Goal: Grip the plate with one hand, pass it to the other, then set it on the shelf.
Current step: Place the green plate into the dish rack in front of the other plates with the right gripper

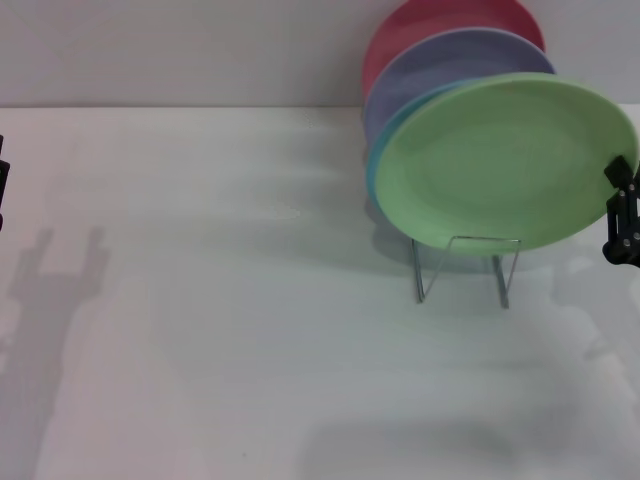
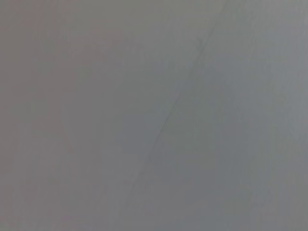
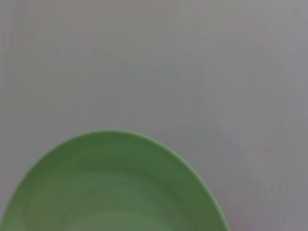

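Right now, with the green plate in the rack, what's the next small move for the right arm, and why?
Probably open the right gripper and back it off to the right. The light-green plate is still held at the front of the wire rack, ahead of the lavender plate, with the gripper at its right rim. Whether the plate is fully seated isn't visible. The left gripper sits at the far left edge.

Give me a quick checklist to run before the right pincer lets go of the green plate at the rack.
1. Right pincer at the green plate's rim: ok.
2. Grip open or shut: cannot tell.
3. Plate seated in the wire rack: cannot tell; it is still held at the front of the row.
4. Blue plate, lavender plate and red plate standing behind: ok.
5. Left pincer out of the way at the table's far left: ok.
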Available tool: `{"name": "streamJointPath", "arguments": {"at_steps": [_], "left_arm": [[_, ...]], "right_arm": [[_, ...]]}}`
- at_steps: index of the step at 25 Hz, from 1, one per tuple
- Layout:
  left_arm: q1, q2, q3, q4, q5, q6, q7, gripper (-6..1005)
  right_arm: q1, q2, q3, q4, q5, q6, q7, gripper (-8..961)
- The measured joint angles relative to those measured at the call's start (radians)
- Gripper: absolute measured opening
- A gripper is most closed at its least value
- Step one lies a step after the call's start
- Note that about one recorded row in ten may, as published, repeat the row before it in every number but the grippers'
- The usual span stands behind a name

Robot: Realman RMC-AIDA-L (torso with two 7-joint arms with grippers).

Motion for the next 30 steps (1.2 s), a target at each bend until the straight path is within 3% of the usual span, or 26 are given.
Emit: {"name": "streamJointPath", "arguments": {"at_steps": [16,30], "left_arm": [[-0.005,0.000,0.000,0.000,0.000,-0.001,0.000,753],[-0.003,0.003,0.000,0.001,0.000,0.000,0.000,763]], "right_arm": [[-0.005,0.001,-0.007,0.002,-0.005,0.020,-0.001,25],[-0.007,0.002,-0.012,0.008,-0.013,0.016,0.007,185]]}}
